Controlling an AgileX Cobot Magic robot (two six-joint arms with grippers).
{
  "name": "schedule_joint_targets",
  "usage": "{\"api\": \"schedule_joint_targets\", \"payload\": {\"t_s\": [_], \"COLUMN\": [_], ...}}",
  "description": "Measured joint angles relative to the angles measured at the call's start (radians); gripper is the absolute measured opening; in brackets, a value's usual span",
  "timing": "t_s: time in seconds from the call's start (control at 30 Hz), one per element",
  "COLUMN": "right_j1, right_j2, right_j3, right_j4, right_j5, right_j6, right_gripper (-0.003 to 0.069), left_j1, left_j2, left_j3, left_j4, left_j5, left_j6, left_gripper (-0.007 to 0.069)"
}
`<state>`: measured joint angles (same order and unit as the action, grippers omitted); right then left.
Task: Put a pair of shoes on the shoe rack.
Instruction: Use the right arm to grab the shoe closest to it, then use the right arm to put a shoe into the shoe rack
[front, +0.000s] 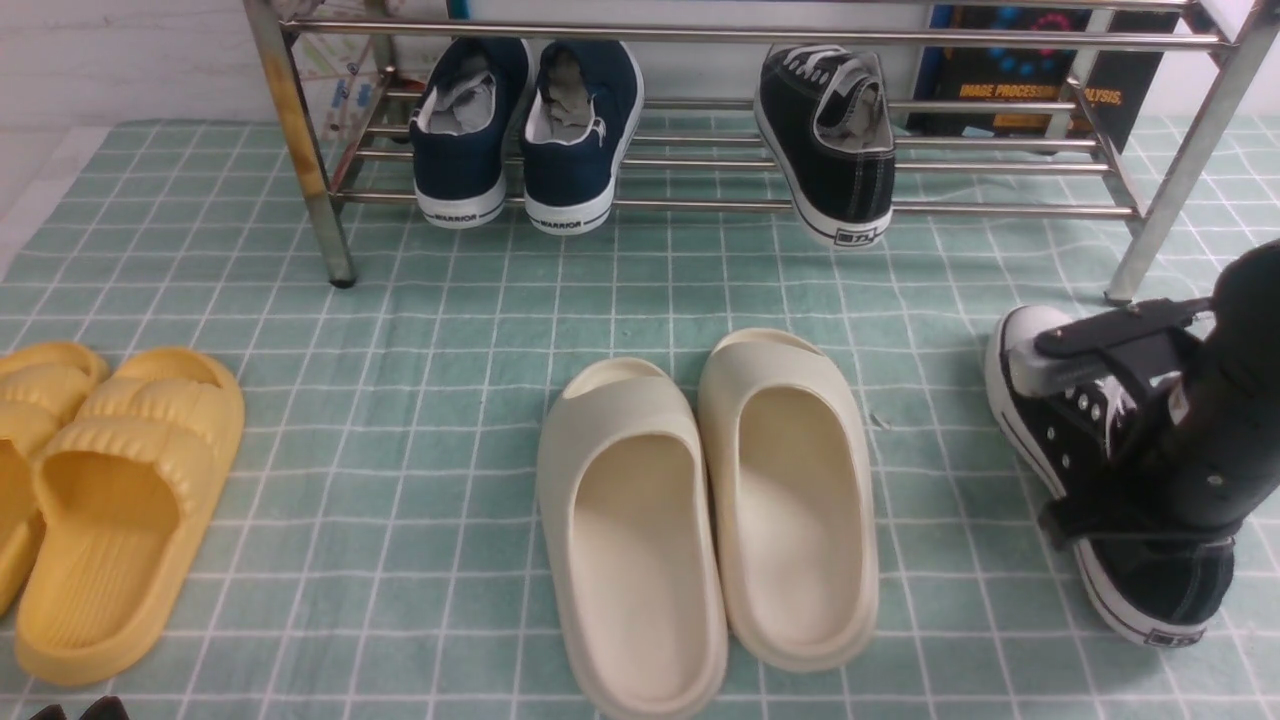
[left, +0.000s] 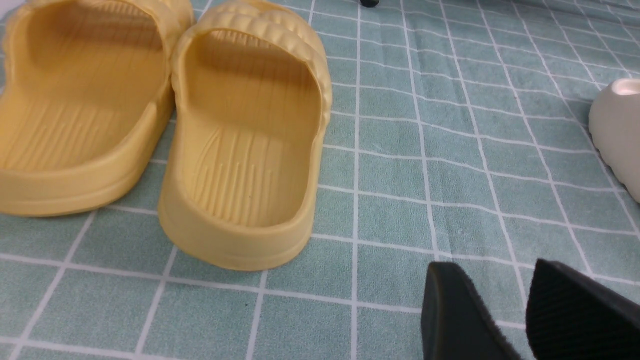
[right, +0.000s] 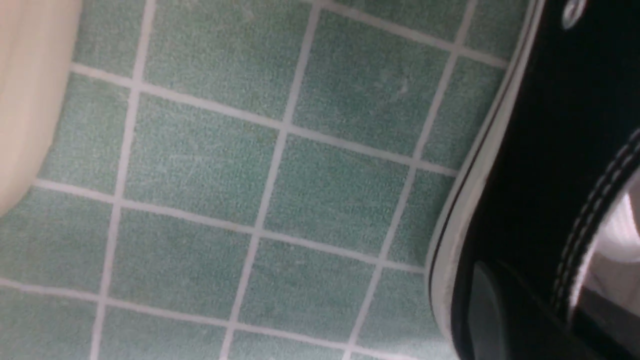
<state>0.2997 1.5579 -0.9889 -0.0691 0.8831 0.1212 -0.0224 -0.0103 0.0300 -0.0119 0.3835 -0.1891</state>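
One black canvas sneaker (front: 835, 150) stands on the lower bars of the steel shoe rack (front: 700, 35), heel toward me. Its mate (front: 1060, 440) lies on the checked cloth at the right, in front of the rack's right leg. My right gripper (front: 1120, 500) reaches down onto that shoe. In the right wrist view it (right: 545, 320) is shut on the sneaker's (right: 550, 125) side wall, one finger (right: 487, 310) outside the canvas and the other inside. My left gripper (left: 492, 280) hovers open and empty over the cloth at the near left.
A navy pair (front: 525, 140) fills the rack's left part. Cream slides (front: 700, 500) lie mid-cloth and yellow slides (front: 110, 490) at the left, close to the left gripper. A dark book (front: 1030, 90) leans behind the rack. The rack's right leg (front: 1160, 210) stands close to the right arm.
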Motion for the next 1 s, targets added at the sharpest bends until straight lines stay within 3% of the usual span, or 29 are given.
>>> {"api": "schedule_joint_targets", "payload": {"t_s": [0.2,0.47,1.0], "right_j1": [0.000,0.000,-0.064], "right_j2": [-0.033,0.034,0.418], "right_j3": [-0.189,-0.383,-0.895], "right_j4": [0.010,0.011,0.026], "right_j5": [0.132,0.184,0.285], "right_j6": [-0.038,-0.107,-0.185], "right_gripper": [0.0020,0.0020,0.0020], "left_j1": [0.000,0.000,0.000], "left_j2": [0.000,0.000,0.000], "left_j3": [0.000,0.000,0.000], "left_j4": [0.000,0.000,0.000], "left_j5": [0.000,0.000,0.000], "left_j6": [0.000,0.000,0.000], "left_gripper": [0.0238,0.0238,0.0238]}}
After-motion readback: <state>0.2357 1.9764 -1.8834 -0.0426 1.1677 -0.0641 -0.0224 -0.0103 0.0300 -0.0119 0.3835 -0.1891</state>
